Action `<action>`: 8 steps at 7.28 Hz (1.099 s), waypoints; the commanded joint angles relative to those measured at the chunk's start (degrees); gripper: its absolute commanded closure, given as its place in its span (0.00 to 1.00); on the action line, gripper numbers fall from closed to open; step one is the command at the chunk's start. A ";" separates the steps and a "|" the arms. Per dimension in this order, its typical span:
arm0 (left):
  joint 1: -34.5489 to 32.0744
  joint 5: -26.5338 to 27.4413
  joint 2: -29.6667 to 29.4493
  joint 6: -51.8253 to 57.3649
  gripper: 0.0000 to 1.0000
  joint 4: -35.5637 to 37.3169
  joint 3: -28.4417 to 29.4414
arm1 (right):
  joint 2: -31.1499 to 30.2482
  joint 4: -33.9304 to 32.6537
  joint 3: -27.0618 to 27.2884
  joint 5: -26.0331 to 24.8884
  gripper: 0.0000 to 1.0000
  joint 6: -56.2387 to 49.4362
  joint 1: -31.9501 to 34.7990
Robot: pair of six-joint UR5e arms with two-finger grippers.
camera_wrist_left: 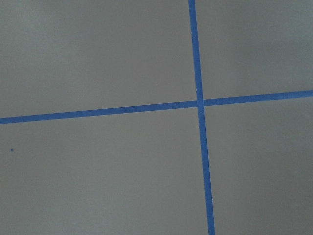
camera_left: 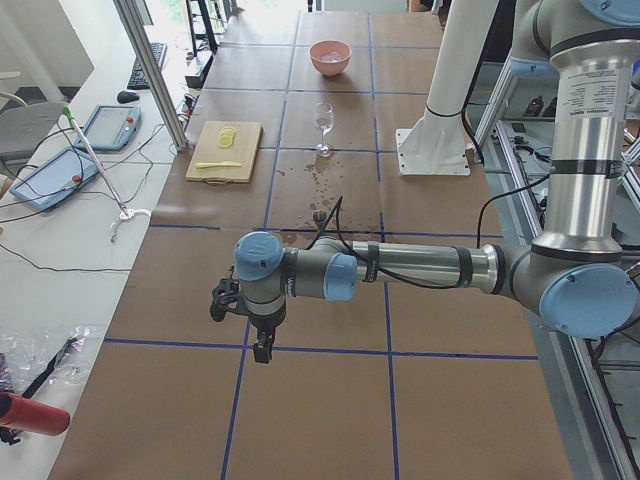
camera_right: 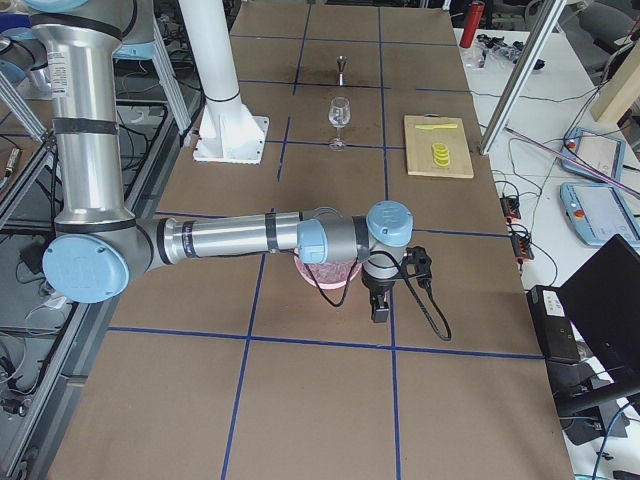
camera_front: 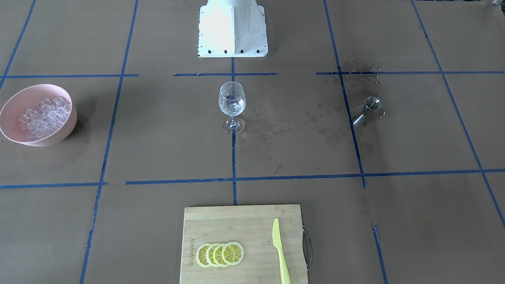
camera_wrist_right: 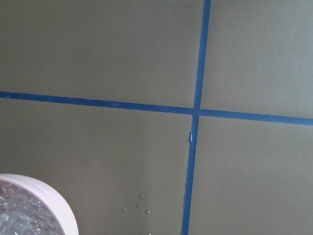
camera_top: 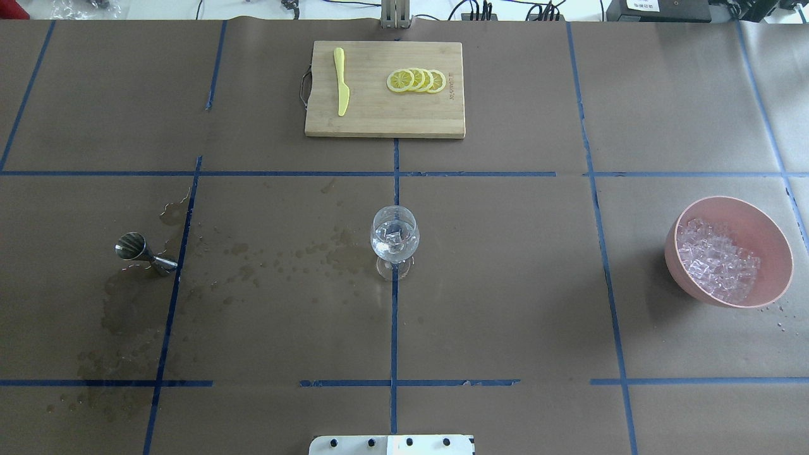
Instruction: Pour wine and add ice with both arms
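Glass (camera_top: 392, 270) holds ice (camera_top: 395, 238); more fills the pink bowl (camera_top: 761, 226). Left gripper (camera_left: 262, 348) and right gripper (camera_right: 380, 308) hang well apart from the glass. Open or closed: can't tell.

My left arm (camera_left: 420, 265) reaches out level from the elbow, and my left gripper (camera_left: 262, 348) points straight down. My right arm (camera_right: 220, 238) is stretched level likewise, my right gripper (camera_right: 381, 308) hanging downward; whether either is open, I cannot tell.

My left arm (camera_left: 420, 265): silver-grey tubes, pale blue joint caps, looping black cable.
My right arm (camera_right: 230, 236): same grey tubes, blue caps, black cable.
My pedestal (camera_front: 232, 29): white, dark bolt holes.
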 commanded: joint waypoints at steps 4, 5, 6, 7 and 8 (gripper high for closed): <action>0.03 0.07 0.19 0.07 0.00 -0.24 0.04 | -0.99 0.26 -2.86 1.68 0.00 2.46 4.32; 0.12 0.07 0.19 0.07 0.00 -0.25 0.04 | -1.17 0.26 -2.77 1.68 0.00 2.48 4.76; 0.12 0.07 0.11 0.07 0.00 -0.25 0.04 | -1.08 0.26 -2.77 1.68 0.00 2.65 4.94; 0.03 0.07 0.11 0.07 0.00 -0.16 -0.13 | -1.08 0.26 -2.77 1.68 0.00 2.65 5.03; 0.12 0.07 0.19 0.07 0.00 -0.16 -0.13 | -1.08 0.26 -2.77 1.60 0.00 2.65 4.94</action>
